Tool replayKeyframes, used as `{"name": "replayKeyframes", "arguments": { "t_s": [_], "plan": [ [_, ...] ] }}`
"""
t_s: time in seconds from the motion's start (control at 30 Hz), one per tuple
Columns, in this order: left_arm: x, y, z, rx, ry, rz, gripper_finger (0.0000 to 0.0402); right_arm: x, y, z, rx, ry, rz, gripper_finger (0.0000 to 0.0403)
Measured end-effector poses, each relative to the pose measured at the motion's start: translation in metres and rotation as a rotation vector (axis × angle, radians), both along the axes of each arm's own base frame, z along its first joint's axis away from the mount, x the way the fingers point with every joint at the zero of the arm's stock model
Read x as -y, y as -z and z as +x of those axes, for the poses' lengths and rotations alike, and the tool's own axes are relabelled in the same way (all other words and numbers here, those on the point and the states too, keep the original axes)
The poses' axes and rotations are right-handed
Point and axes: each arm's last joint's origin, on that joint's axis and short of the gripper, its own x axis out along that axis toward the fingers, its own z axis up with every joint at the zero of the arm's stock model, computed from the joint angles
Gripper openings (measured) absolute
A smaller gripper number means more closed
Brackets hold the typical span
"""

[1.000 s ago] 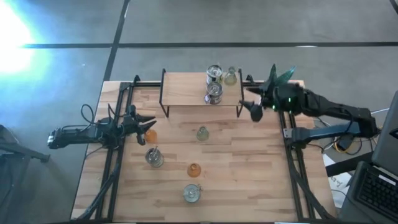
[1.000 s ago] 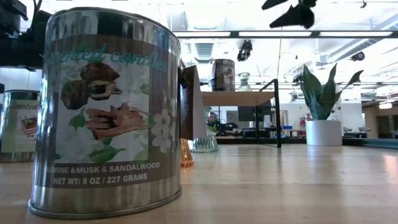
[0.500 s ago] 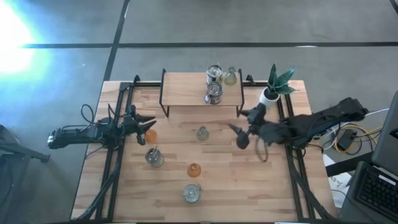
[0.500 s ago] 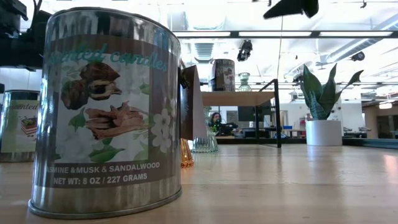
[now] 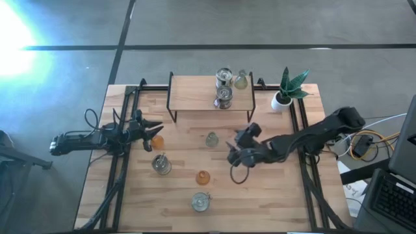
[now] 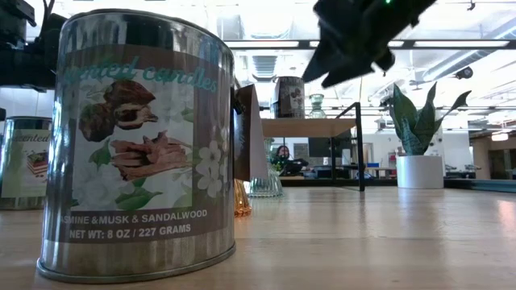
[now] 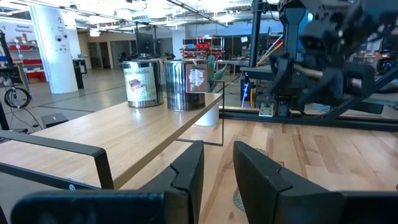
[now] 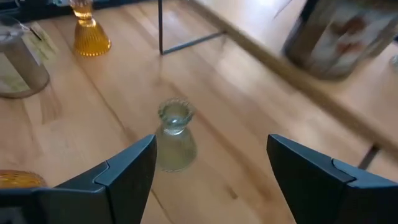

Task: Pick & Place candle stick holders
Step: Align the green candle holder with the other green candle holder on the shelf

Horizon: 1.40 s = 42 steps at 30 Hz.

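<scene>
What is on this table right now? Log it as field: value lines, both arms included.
Right gripper: over mid-table, jaws open, pale green holder just ahead, not gripped
Left gripper: at the left edge, beside an orange holder
Shelf: shelf tins, shelf green holder
Near side: second orange holder, loose tins
Plant: back right

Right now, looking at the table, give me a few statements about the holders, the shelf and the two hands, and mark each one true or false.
1. The right hand is open near the pale green holder. True.
2. The potted plant stands on the raised shelf. False: it stands on the table beside the shelf.
3. Two tins sit on the shelf. True.
4. The left hand is wide open over the middle of the table. False: it is nearly shut, at the left edge by an orange holder.
</scene>
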Motion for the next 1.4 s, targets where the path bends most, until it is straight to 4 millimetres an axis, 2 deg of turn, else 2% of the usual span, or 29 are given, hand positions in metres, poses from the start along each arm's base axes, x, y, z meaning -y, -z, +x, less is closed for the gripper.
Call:
{"name": "replayKeyframes", "arguments": {
  "t_s": [0.17,0.53,0.9,1.4],
  "plan": [
    [0.0,0.0,0.0,-0.001,0.0,0.0,0.0092,-0.005,0.028,0.014,0.041,-0.005,0.047,0.0302],
    [0.0,0.0,0.0,0.0,0.0,0.0,0.0092,-0.003,0.072,0.039,0.092,-0.071,0.092,0.0304],
    [0.0,0.0,0.0,-0.002,0.0,0.0,0.0092,0.026,0.095,0.053,0.143,-0.028,0.127,0.0294],
    [0.0,0.0,0.0,-0.004,0.0,0.0,0.0092,0.065,0.118,0.071,0.19,-0.058,0.185,0.0282]
  ]
}}
